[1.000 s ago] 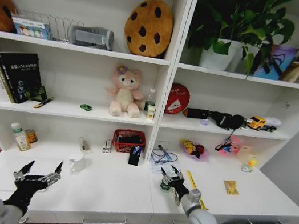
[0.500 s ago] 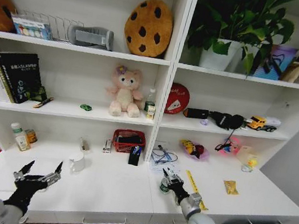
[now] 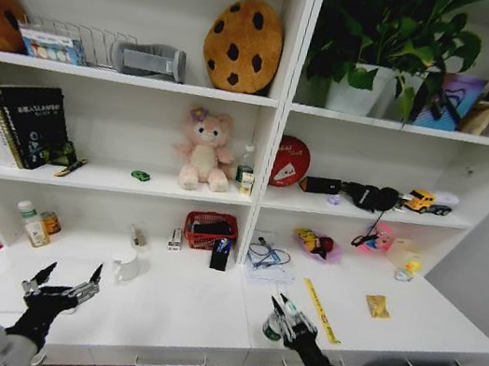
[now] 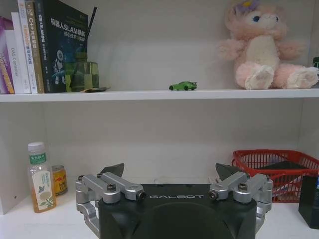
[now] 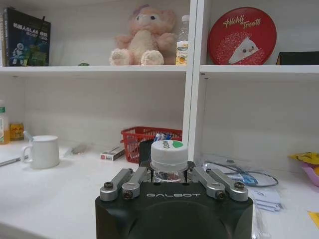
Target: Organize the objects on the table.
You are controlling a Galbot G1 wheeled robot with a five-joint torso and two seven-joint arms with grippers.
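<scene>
A small clear bottle (image 5: pixel 169 160) with a white cap sits pinched between the fingers of the right pincer (image 3: pixel 285 317), near the front edge of the white table (image 3: pixel 175 308), just right of its centre seam. A yellow strip (image 3: pixel 321 309) lies on the table just beside it. The left pincer (image 3: pixel 61 288) hovers spread, holding nothing, over the table's left end, with a white mug (image 3: pixel 125 266) near it.
</scene>
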